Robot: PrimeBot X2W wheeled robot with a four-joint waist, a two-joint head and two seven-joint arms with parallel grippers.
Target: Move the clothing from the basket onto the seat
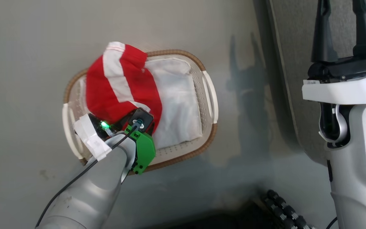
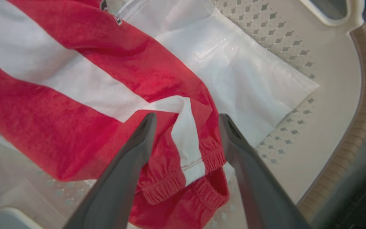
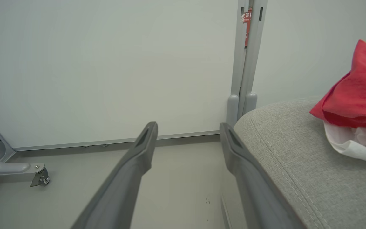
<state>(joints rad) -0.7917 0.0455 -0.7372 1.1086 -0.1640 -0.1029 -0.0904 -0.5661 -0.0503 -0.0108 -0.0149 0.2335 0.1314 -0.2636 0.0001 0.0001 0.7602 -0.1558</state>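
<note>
The left gripper has its jaws apart, straddling a bunched fold of the red garment where a white stripe meets the elastic hem. The fabric sits between the two fingers, not pinched. That garment lies heaped over the left half of the basket, one end draped over the woven rim, while the white lining lies bare over the basket's other half. The basket stands on the grey floor. Well to the right of the basket, the right gripper holds its jaws apart on nothing, just beside the edge of the seat, on which a second red garment rests.
</note>
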